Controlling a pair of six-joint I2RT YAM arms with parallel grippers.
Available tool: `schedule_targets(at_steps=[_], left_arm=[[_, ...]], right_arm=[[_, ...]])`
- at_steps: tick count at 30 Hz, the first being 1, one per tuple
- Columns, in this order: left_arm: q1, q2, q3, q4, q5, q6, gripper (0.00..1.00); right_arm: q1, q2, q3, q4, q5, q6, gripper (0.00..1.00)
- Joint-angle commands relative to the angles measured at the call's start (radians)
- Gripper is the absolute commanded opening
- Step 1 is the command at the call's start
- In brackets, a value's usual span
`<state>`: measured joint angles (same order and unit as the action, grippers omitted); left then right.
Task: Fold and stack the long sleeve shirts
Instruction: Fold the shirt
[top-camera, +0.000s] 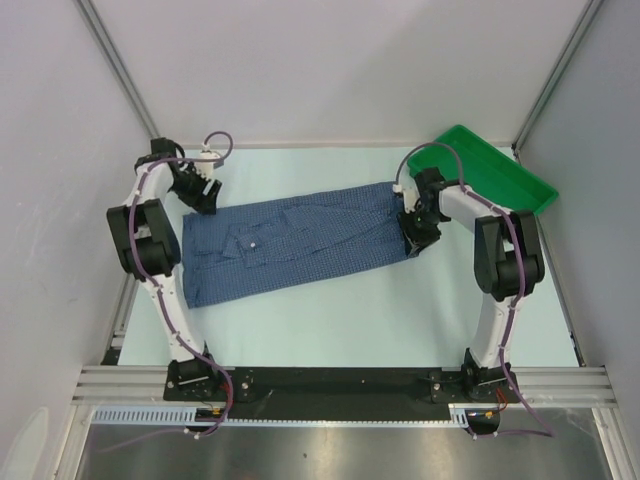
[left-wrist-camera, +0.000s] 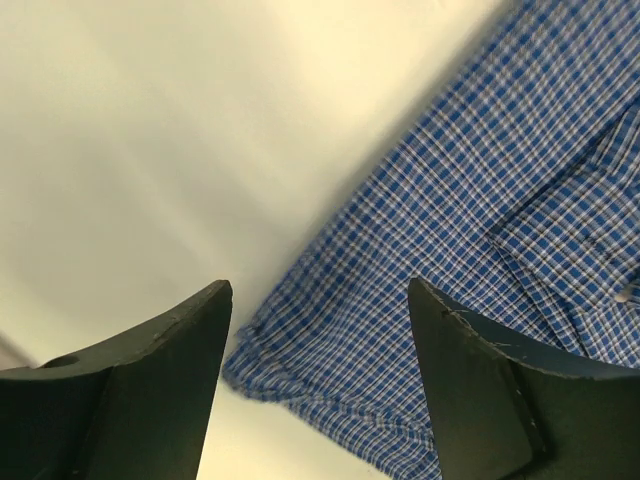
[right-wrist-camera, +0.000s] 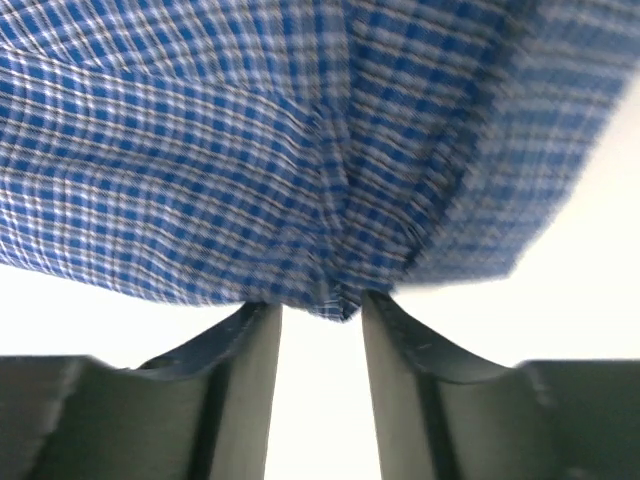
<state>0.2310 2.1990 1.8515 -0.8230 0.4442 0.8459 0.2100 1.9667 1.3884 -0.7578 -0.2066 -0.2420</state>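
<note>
Left gripper (left-wrist-camera: 320, 290) is seen wide open, empty, over the far-left corner of the blue checked shirt (top-camera: 300, 240); right gripper (right-wrist-camera: 318, 305) is seen partly open, hem bunched at its tips.

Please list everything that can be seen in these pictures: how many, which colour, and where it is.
shirt: one, blue with fine white check, lying lengthwise across the middle of the table.
tray: one, green, far right corner, apart from the shirt.
table: one, pale, under everything.
left gripper: one, black fingers, open, above the shirt's far left corner, holding nothing.
right gripper: one, black fingers, parted, tips at the bunched right edge of the shirt.
</note>
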Motion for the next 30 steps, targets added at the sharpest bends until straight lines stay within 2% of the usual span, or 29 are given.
schedule_targets(at_steps=[1, 4, 5, 7, 8, 10, 11, 12, 14, 15, 18, 25, 29, 30], left_arm=[[-0.006, 0.047, 0.034, -0.096, -0.028, 0.084, 0.73], [-0.006, 0.070, 0.025, -0.108, -0.051, 0.105, 0.61], [-0.002, 0.077, 0.018, -0.108, -0.074, 0.110, 0.52], [0.004, 0.080, 0.000, -0.119, -0.088, 0.116, 0.43], [0.013, 0.077, -0.011, -0.122, -0.093, 0.122, 0.32], [0.030, 0.054, -0.061, -0.116, -0.098, 0.128, 0.21], [0.051, 0.044, -0.083, -0.111, -0.099, 0.124, 0.15], [0.063, 0.021, -0.106, -0.102, -0.104, 0.122, 0.12], [0.105, -0.005, -0.172, -0.085, -0.105, 0.122, 0.08], [0.117, -0.030, -0.196, -0.081, -0.102, 0.122, 0.07], [0.160, -0.065, -0.280, -0.073, -0.093, 0.121, 0.03], [0.225, -0.185, -0.484, -0.044, -0.065, 0.105, 0.01], [0.237, -0.226, -0.532, -0.045, -0.047, 0.107, 0.02], [0.237, -0.232, -0.538, -0.047, -0.039, 0.104, 0.02]], right_arm=[[-0.055, -0.135, 0.020, -0.080, -0.012, 0.032, 0.51], [-0.072, -0.204, -0.026, -0.098, -0.091, 0.068, 0.57], [-0.081, -0.245, -0.043, -0.100, -0.120, 0.081, 0.57], [-0.084, -0.272, -0.092, -0.100, -0.220, 0.127, 0.56], [-0.084, -0.281, -0.109, -0.100, -0.261, 0.144, 0.55], [-0.083, -0.279, -0.168, -0.068, -0.376, 0.199, 0.47], [-0.083, -0.281, -0.193, -0.040, -0.407, 0.284, 0.46], [-0.080, -0.295, -0.228, 0.060, -0.440, 0.338, 0.47], [-0.058, -0.310, -0.301, 0.161, -0.444, 0.493, 0.52], [-0.044, -0.302, -0.308, 0.223, -0.441, 0.535, 0.56], [0.034, -0.249, -0.286, 0.250, -0.400, 0.601, 0.57], [0.034, -0.074, -0.230, 0.412, -0.382, 0.717, 0.50], [0.031, 0.013, -0.178, 0.474, -0.350, 0.756, 0.43], [0.029, 0.029, -0.166, 0.489, -0.337, 0.767, 0.38]])
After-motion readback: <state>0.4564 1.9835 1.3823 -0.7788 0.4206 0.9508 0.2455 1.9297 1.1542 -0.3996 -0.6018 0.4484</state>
